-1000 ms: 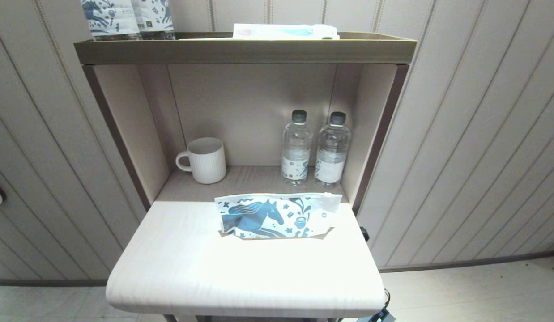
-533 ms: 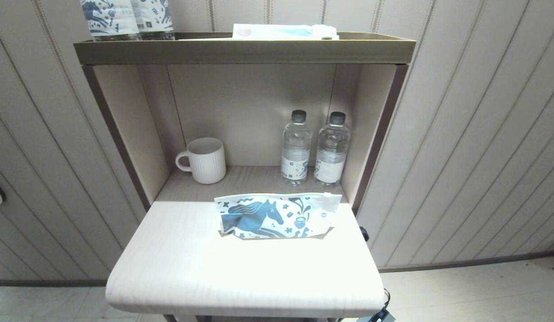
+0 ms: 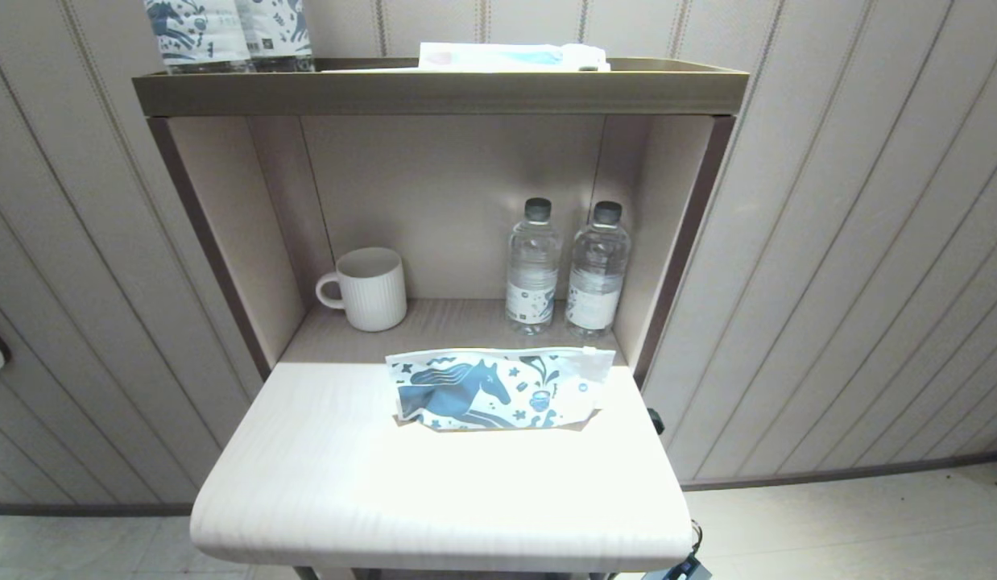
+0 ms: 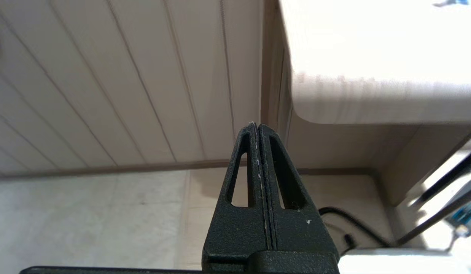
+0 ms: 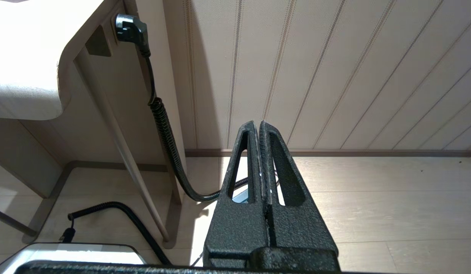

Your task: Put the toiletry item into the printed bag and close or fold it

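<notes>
The printed bag [image 3: 498,390] lies flat near the back of the pale tabletop [image 3: 434,491], its teal horse facing up and its clear strip along the far edge. No white comb shows in any view. My left gripper [image 4: 257,125] hangs shut and empty below the table's left front corner, over the floor. My right gripper [image 5: 258,123] is also shut and empty, low beside the table's right side, facing the panelled wall. Neither arm shows in the head view.
In the alcove behind the bag stand a ribbed white mug [image 3: 368,288] and two water bottles [image 3: 533,266] [image 3: 597,269]. On the top shelf [image 3: 440,90] are horse-printed bottles [image 3: 225,32] and a flat white-and-blue packet [image 3: 510,56]. A black coiled cable [image 5: 165,129] hangs by the table's right side.
</notes>
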Tool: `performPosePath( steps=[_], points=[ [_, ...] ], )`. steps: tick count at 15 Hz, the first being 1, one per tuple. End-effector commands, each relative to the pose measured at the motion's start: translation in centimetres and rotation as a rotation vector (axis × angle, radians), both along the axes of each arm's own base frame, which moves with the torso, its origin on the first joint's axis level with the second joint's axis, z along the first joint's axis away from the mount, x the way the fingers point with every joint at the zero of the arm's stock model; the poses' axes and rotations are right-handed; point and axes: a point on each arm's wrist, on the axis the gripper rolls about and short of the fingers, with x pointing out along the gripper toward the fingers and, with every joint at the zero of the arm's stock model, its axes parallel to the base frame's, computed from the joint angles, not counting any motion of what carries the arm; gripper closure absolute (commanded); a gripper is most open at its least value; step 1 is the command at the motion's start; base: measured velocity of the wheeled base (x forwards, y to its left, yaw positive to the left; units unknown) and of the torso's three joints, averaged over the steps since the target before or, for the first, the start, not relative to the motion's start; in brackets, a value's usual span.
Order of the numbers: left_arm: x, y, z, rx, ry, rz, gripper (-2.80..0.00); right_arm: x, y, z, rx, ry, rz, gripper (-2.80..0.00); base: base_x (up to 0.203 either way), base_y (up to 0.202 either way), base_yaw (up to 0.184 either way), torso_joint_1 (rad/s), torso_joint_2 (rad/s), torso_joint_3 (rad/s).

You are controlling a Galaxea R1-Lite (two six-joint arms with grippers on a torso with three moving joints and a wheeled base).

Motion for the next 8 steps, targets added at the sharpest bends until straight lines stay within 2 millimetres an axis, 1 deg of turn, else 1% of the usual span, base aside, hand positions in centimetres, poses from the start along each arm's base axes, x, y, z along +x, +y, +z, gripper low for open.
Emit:
performPosePath(
  steps=[1,8],
  points=[
    [0.00,0.04,-0.04,-0.047,0.004,0.025,0.00,0.00,0.00,-0.02,0.000,0.003,0.000,0.00,0.000,0.000,0.000,0.000,0.00,0.000],
    [0.00,0.05,-0.01,-0.053,-0.001,0.030,0.00,0.00,0.00,-0.03,0.000,0.004,0.002,0.00,0.000,0.000,0.000,0.000,0.00,0.000]
  ],
)
